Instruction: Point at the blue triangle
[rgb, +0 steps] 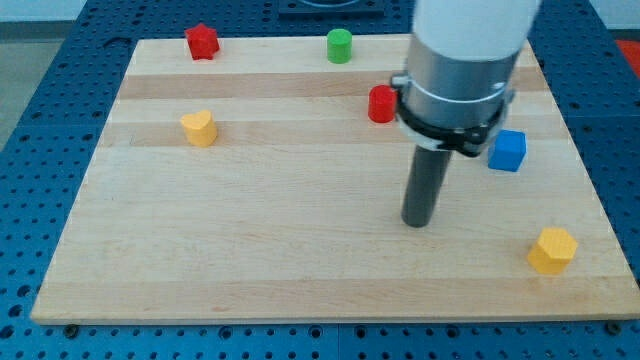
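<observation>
yellow block (552, 250) at tip's 4 o'clock | my tip (417, 223) bare, touching nothing | blue triangle unseen; only blue cube (507, 151) at 2 o'clock | step: locate target

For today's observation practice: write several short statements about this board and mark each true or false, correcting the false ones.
1. My tip touches the blue block. False: it stands apart, toward the view's lower left of it.
2. The green block sits near the view's top. True.
3. Two yellow blocks are on the board. True: yellow left, yellow right.
4. Only one red block shows. False: red left and red middle, partly behind the arm.
</observation>
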